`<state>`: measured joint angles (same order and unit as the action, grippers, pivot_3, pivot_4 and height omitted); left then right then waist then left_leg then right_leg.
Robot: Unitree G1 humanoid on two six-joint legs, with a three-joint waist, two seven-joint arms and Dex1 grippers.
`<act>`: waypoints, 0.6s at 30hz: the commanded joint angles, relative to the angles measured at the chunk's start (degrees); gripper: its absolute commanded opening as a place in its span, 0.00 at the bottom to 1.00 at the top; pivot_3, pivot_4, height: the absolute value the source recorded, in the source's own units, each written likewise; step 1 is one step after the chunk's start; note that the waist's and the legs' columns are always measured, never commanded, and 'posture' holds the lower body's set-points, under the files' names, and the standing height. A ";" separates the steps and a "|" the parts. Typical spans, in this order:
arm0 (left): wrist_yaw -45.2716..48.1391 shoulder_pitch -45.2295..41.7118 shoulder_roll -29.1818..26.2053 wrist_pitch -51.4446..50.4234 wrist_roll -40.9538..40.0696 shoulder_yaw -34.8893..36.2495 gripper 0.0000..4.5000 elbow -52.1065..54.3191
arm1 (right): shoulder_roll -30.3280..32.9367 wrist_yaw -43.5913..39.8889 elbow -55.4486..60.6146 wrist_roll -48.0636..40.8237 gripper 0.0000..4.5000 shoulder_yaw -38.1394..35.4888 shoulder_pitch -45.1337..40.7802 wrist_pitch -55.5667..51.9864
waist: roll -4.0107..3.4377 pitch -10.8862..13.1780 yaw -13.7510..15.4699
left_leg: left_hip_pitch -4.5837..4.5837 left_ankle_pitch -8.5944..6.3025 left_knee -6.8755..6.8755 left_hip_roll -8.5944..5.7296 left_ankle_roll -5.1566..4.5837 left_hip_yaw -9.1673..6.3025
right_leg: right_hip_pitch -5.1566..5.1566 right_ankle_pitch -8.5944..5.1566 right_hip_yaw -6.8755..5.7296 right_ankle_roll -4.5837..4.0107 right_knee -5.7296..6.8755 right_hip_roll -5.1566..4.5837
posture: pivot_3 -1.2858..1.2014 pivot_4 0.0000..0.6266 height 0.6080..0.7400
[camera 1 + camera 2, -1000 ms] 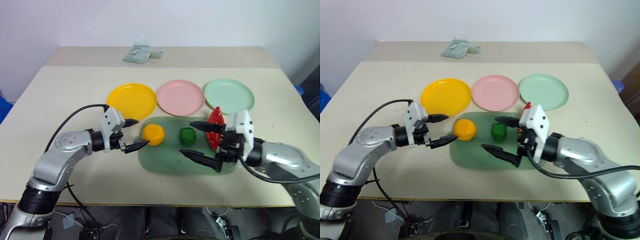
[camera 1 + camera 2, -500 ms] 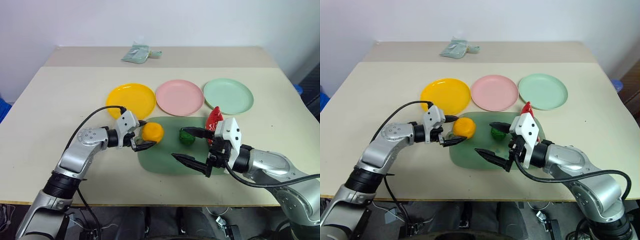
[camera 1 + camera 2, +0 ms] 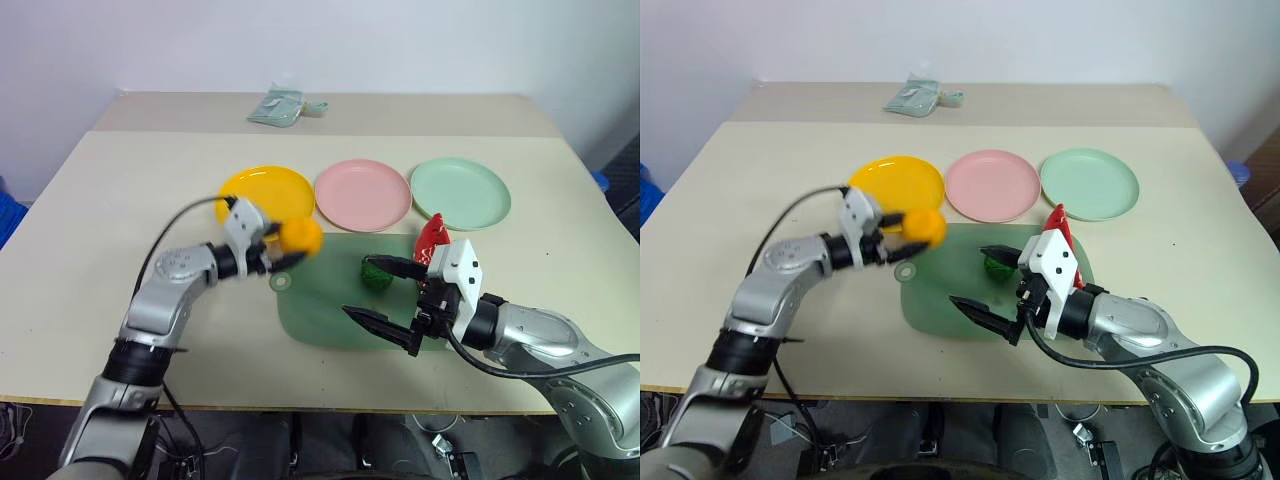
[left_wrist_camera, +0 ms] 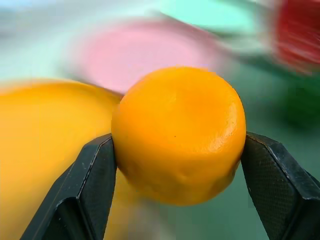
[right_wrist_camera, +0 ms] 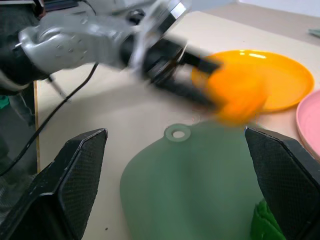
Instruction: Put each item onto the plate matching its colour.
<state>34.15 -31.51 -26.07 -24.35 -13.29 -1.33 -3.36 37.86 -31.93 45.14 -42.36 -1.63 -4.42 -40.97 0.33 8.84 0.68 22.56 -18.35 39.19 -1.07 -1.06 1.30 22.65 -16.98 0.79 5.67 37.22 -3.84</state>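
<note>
Between the 2 fingers of the left gripper (image 3: 283, 247) sits the orange (image 3: 301, 237), clamped on both sides and raised off the mat (image 3: 330, 315), at the near edge of the yellow plate (image 3: 262, 186). The left wrist view shows each finger pressing the fruit's sides. The right gripper (image 3: 385, 295) hangs wide open over the mat, near the green ball (image 3: 375, 272) and the watermelon wedge (image 3: 430, 238).

three plates (image 3: 363, 194) in a row behind the mat (image 3: 330, 320) (ball (image 3: 375, 273) on it) — wedge (image 3: 431, 240) at its right.
</note>
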 commanded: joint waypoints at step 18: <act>-11.51 -12.30 4.30 2.93 6.73 4.00 0.99 -19.37 | 1.42 4.52 -3.05 9.63 1.00 0.97 -5.21 -1.93 | 0.15 0.08 -0.16 | 0.43 0.28 0.05 -0.01 0.48 0.02 | 0.49 0.02 0.04 0.04 0.12 0.10 | 0.52 0.24 1.00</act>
<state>21.70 -44.10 -20.54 -22.15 -5.65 1.11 -27.43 38.99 -27.86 39.77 -33.60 -0.58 -9.56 -43.12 0.48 8.91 0.52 23.11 -18.06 39.25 -1.08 -0.55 1.32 23.28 -16.96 0.84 5.70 37.38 -3.74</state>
